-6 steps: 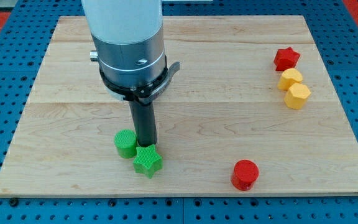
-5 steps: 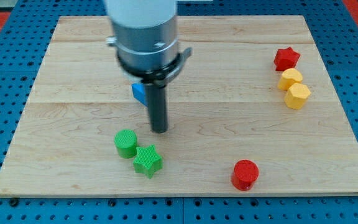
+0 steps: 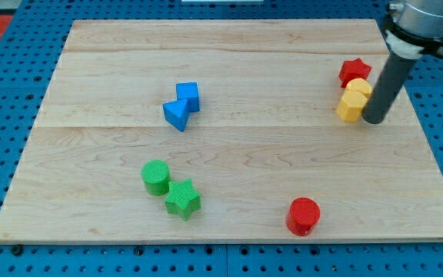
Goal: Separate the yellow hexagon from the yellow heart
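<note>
My tip [image 3: 374,121] rests on the board [image 3: 283,154] at the view's right, just to the right of the yellow hexagon [image 3: 350,106] and touching or all but touching it; the rod has no jaws and holds nothing. The yellow heart [image 3: 359,88] sits right behind the hexagon, against it and partly hidden by the rod, with the red star [image 3: 353,71] just above. I count two yellow blocks, two red (the star and a cylinder [image 3: 304,215] near the bottom), two blue (a cube [image 3: 188,95] and a wedge-like block [image 3: 176,115], touching) and two green (a cylinder [image 3: 156,177] and a star [image 3: 183,198], touching); no writing is legible.
</note>
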`<act>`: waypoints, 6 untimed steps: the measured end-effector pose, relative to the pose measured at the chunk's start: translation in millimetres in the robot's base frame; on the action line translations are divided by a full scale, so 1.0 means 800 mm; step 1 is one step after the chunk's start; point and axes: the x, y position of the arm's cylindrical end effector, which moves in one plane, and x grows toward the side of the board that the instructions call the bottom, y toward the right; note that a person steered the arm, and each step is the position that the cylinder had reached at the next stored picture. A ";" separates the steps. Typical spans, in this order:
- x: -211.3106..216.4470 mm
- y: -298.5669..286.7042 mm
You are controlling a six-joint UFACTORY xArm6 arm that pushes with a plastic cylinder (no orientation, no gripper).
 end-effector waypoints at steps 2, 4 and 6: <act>-0.020 -0.087; -0.067 -0.059; -0.111 -0.142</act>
